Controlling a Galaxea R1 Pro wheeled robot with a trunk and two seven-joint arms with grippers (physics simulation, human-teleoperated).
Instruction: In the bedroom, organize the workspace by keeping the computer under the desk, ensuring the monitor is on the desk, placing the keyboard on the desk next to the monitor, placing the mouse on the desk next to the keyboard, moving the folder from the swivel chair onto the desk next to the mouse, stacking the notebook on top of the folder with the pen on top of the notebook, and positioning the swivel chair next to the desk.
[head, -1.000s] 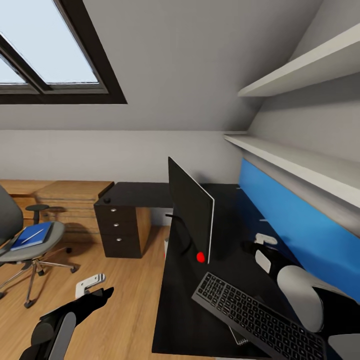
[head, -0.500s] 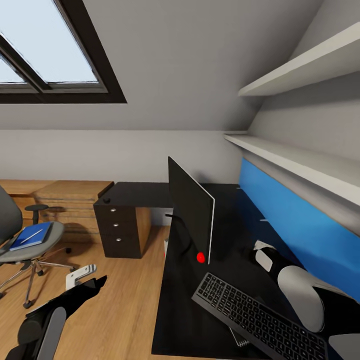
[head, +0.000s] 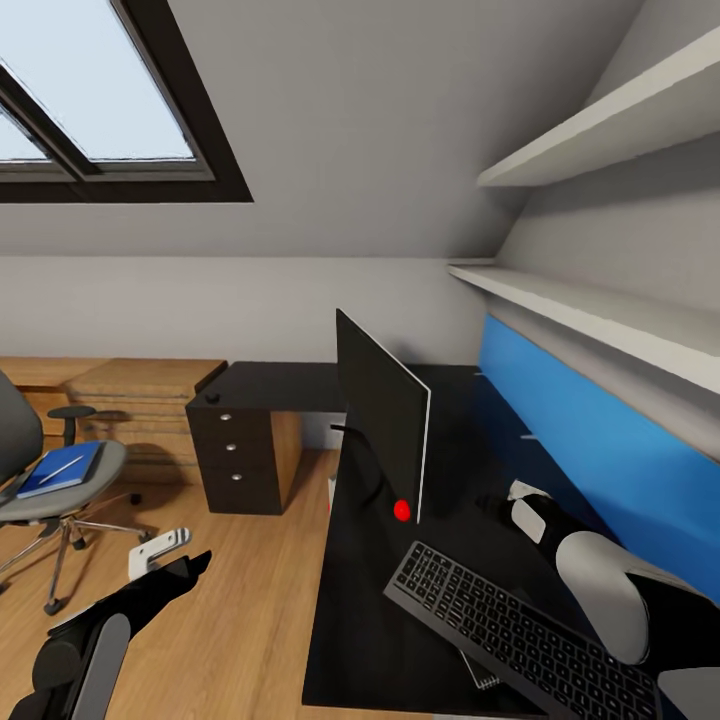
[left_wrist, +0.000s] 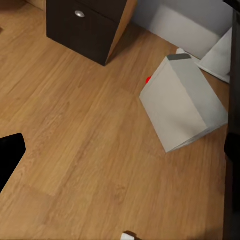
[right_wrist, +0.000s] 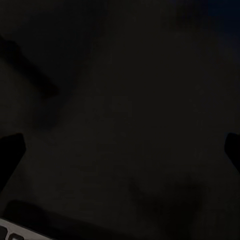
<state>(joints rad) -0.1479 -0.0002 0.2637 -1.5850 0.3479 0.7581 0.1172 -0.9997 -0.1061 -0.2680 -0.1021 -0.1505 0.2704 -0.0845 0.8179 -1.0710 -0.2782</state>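
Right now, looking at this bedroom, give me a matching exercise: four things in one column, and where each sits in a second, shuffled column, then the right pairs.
Things:
1. keyboard
2. folder
3. computer
4. mouse

Places:
A. on the seat of the swivel chair
B. on the wooden floor beside the drawer unit
C. on the desk top above the drawer unit
D. on the desk in front of the monitor

Pairs: 1-D, 2-A, 3-B, 4-C
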